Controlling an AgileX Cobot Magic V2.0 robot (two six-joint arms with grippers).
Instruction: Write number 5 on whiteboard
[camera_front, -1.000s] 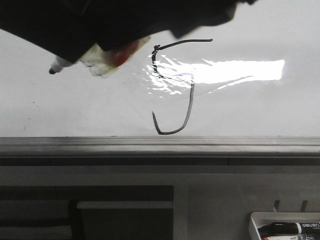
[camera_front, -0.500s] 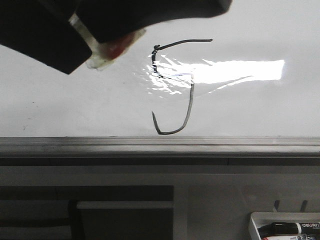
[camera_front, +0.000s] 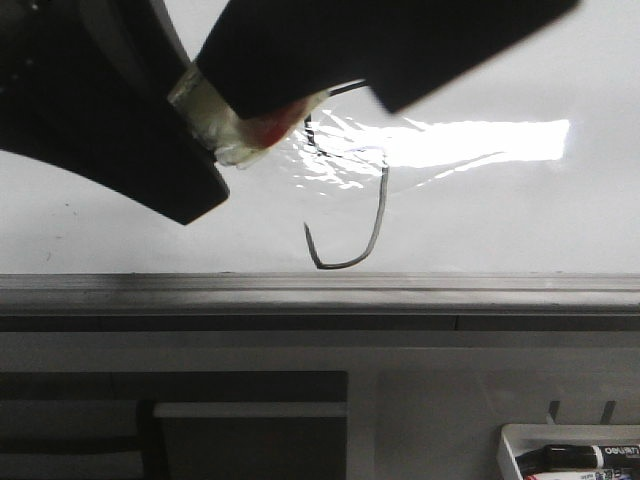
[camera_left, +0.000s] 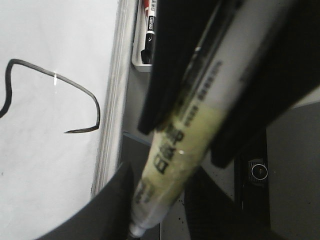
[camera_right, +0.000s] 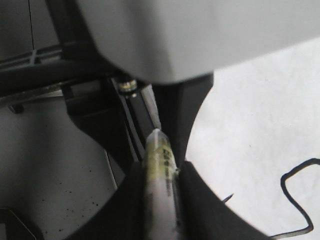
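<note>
Tray (camera_front: 510, 440): one, white, at the near right corner, below the board's edge.
Spare marker (camera_front: 570, 457): at least one black marker lies in the tray; its white label carries print too small to read.
Frame edge (camera_front: 320, 290): one grey metal strip running across the near side of the board.
Number 5 (camera_front: 380, 200): one, a thin black line on the board just beyond the frame edge, near the middle. The hooked tail and long stem are plain in the front view; the top bar is mostly hidden behind a gripper.
Whiteboard (camera_front: 520, 220): one, glossy white, with wrinkled film and a bright glare bar crossing the numeral.
Marker (camera_left: 200, 125): one, pale barrel wrapped in yellowish tape, held above the board just left of the numeral. It carries dark printed characters that I cannot make out.
Grippers: two.
Right gripper (camera_right: 155, 200): fingers pressed against both sides of the marker, clamped on it.
Left gripper (camera_left: 155, 200): fingers flank the marker's end; whether they grip it I cannot tell.
</note>
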